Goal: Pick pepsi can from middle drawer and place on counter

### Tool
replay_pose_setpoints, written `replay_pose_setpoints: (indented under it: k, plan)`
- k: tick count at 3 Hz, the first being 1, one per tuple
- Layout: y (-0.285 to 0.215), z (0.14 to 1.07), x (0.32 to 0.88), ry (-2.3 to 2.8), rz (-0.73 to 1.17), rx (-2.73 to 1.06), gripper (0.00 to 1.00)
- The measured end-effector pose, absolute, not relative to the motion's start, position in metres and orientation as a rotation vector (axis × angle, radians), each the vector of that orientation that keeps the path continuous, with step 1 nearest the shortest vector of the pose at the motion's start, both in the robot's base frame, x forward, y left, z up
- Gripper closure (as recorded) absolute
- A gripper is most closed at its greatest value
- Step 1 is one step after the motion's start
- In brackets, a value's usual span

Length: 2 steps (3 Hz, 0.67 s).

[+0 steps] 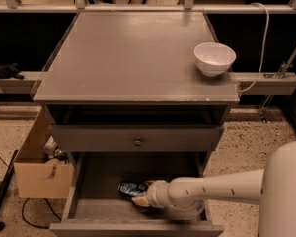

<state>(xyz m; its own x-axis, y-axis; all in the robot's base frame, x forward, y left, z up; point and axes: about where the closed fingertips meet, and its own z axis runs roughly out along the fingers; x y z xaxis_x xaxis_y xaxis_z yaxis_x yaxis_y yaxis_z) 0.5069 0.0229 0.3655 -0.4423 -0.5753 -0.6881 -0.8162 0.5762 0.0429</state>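
The pepsi can, blue with pale markings, lies on its side on the floor of the open middle drawer, near the middle. My white arm reaches in from the right, and my gripper is down in the drawer right at the can's near right end, partly covering it. Whether it holds the can does not show. The grey counter is the cabinet's top, above the drawer.
A white bowl stands at the counter's right front. A shut drawer front with a round knob sits just above the open drawer. An open cardboard box stands on the floor at the left. A white cable hangs at the right.
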Motion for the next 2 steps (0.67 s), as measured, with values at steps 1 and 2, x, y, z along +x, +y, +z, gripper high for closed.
replay_pose_setpoints:
  k: [1,2]
  plan:
    - [0.023,0.3655,0.5069,2.177,0.495,-1.104,0.93]
    - [0.023,0.3654,0.5068,2.177,0.495,-1.104,1.0]
